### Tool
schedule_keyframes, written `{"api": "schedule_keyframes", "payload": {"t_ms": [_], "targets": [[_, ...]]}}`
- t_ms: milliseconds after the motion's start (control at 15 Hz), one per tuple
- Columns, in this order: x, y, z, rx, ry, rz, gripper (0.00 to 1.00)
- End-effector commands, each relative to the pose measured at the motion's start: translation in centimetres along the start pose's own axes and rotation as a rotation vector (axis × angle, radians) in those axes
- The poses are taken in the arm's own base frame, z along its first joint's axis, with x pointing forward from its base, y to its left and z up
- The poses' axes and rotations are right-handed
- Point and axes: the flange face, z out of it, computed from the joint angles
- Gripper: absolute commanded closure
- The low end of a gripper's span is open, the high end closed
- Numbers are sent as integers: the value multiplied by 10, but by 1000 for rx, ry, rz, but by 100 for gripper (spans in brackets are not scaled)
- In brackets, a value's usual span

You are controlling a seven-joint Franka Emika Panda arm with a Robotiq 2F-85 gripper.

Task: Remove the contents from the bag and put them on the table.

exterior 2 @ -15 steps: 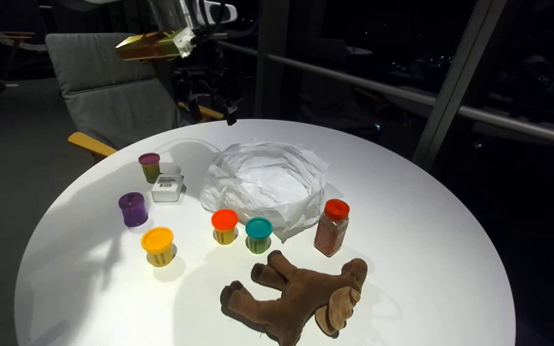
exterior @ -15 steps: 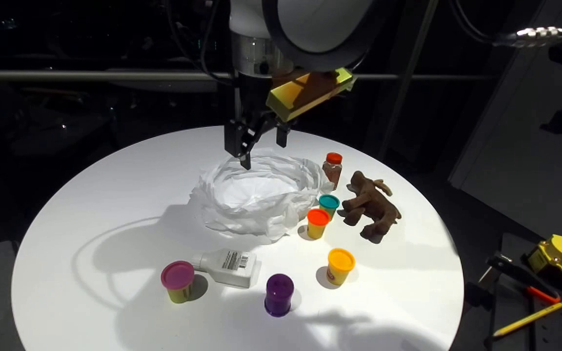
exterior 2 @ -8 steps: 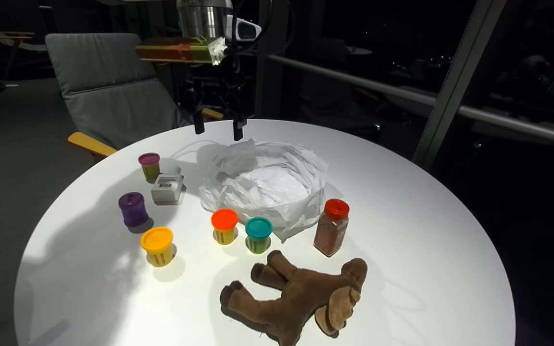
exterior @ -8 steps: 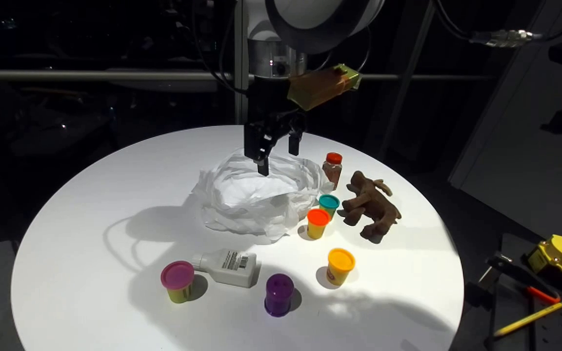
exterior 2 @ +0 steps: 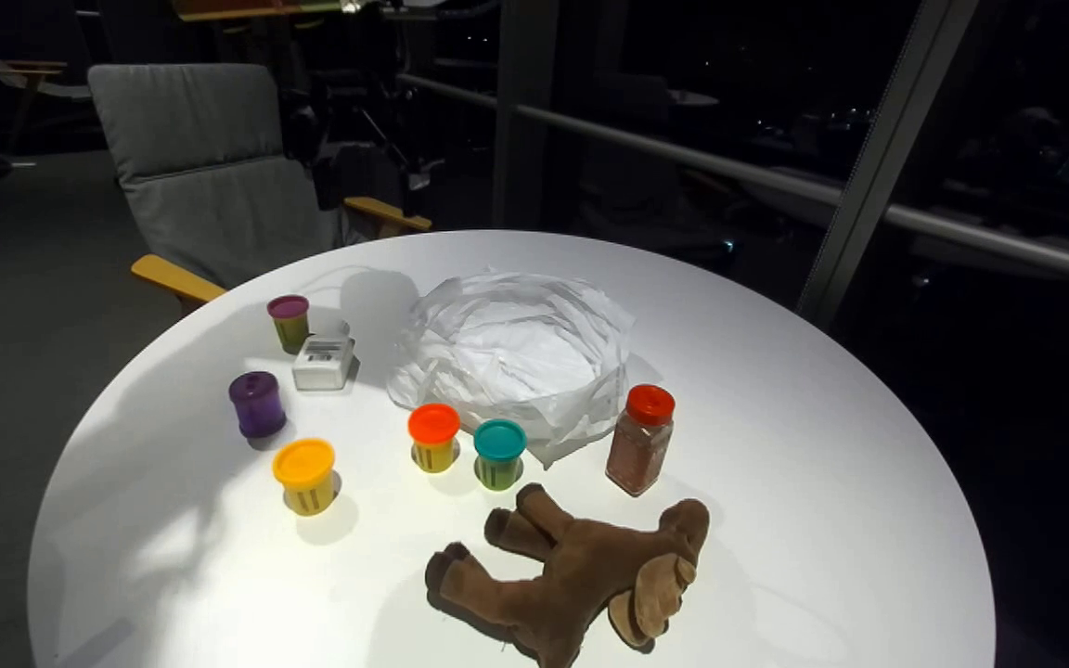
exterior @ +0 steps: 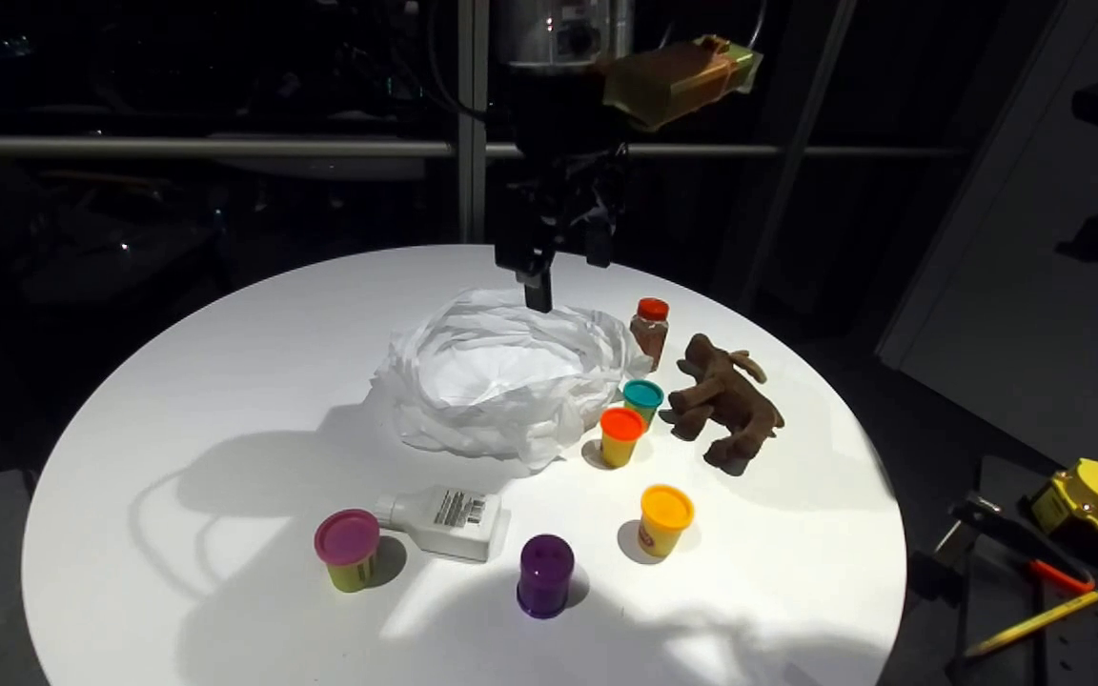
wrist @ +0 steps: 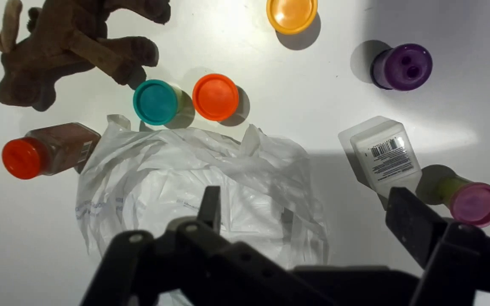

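Above table [exterior: 254,333], claw [wrist: 302,205] spread; teal cup [exterior: 642,395] beside edge of bag [exterior: 487,426]; open room around yellow cup [exterior: 664,522]

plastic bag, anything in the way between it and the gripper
Nothing visible stands between the open gripper and the plastic bag; in the wrist view, the orange-lidded cup and teal-lidded cup stand outside its rim.

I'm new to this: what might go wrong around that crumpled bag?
If the open claw comes down on the plastic bag, it might snag the crumpled film. The teal-lidded tub, orange-lidded tub and red-capped bottle stand close to the bag's edge, so dragging it could topple them.
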Motion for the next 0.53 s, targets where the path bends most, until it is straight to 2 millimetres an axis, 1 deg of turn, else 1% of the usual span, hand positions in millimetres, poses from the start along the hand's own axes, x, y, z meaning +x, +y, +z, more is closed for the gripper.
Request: {"api": "schedule_keyframes", "payload": {"t_ms": [0, 67, 200, 467], "targets": [[-5, 1, -11, -4, 7, -1, 0], [-11, 2, -21, -5, 16, -1, 0], [-18, 4, -29, -5, 24, 0, 0], [-21, 4, -26, -7, 16, -1, 0]]}}
